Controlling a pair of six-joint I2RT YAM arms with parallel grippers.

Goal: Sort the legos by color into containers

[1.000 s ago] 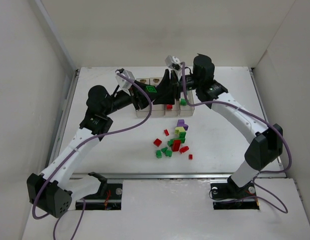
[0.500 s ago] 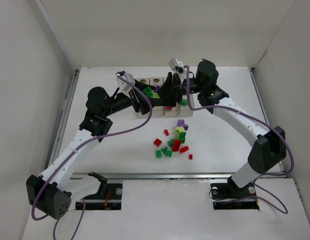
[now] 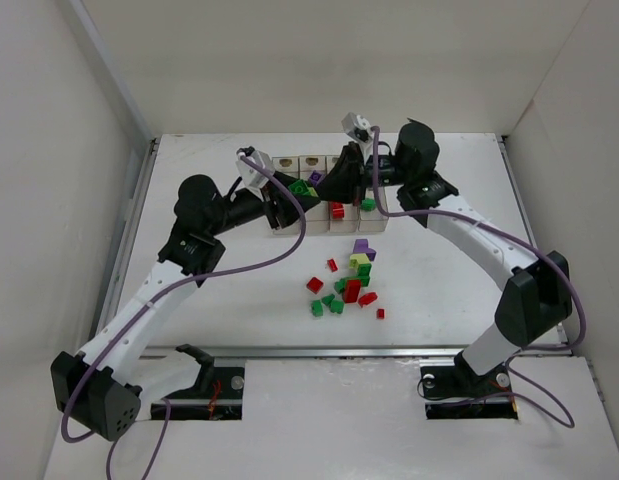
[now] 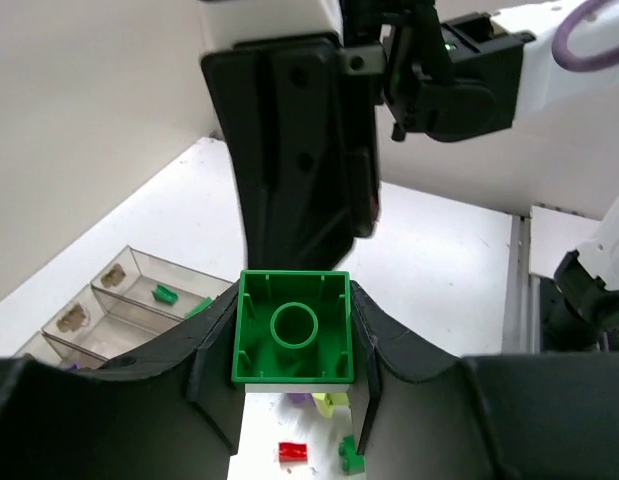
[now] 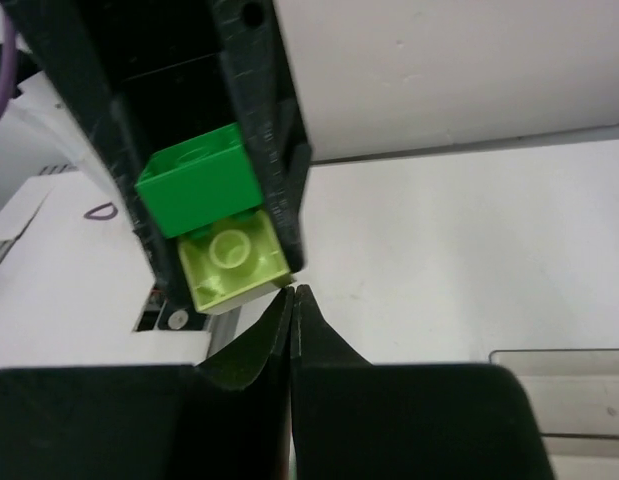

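left gripper (image 3: pixel 292 197): clenched on a green brick (image 4: pixel 292 328), one finger on each side, raised over the left end of the containers (image 3: pixel 351 225)
green brick: off the table (image 3: pixel 439 260), hollow underside facing the left wrist camera
pale yellow-green brick (image 5: pixel 232 262): stuck to the green brick, also pinched between the left fingers, hollow underside facing the right wrist camera
right gripper (image 5: pixel 292 300): fingers pressed flat together, nothing between them; tips just beside the pale yellow-green brick, cannot tell if touching
right gripper place: above the middle of the containers, facing the left gripper
containers: four clear bins in a row at the far middle of the table, tan end pieces on the far side
inside containers: red brick (image 3: pixel 337 210), green one (image 3: pixel 367 204), purple one (image 3: pixel 315 178); the arms hide the rest
loose legos (image 3: pixel 351 285): red, green, purple and pale bricks scattered on the table, on the near side of the containers, well apart from both grippers
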